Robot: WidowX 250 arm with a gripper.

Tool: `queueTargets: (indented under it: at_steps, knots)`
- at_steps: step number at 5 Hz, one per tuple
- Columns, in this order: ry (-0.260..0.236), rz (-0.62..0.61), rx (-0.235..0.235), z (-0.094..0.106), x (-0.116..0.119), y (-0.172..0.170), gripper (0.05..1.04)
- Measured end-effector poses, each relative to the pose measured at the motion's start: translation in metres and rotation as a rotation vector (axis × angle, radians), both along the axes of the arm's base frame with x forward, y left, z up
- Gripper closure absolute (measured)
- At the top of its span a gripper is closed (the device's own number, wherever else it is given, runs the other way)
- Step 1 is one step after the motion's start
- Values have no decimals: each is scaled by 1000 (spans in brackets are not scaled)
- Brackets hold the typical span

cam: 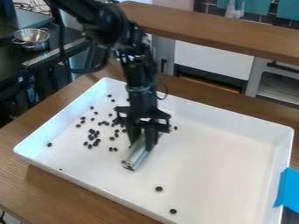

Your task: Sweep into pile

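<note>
A large white tray (222,153) holds scattered dark beans. Many beans (93,134) lie in a loose cluster in the tray's left half, left of the gripper. One bean (50,144) is apart near the left wall, and two beans (159,189) lie toward the front; another bean (175,128) is just right of the gripper. The black gripper (144,142) hangs down over the tray's middle-left, shut on a silvery cylinder (136,156) that lies slanted low over the tray floor. Part of the tray floor behind the gripper is hidden.
Raised white walls bound the tray on the wooden table (55,186). Blue tape (288,190) is on its right edge. A metal bowl (31,38) stands on a dark counter at the upper left, and a wooden shelf (216,33) crosses behind.
</note>
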State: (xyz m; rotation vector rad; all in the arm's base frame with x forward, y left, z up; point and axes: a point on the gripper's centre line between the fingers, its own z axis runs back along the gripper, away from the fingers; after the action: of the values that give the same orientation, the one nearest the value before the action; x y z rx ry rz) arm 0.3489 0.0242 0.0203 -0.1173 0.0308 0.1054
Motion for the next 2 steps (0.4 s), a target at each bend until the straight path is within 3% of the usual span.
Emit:
queueTargets:
  at_steps: [2]
  knots:
    - [10, -25, 7, -2, -27, 45, 708]
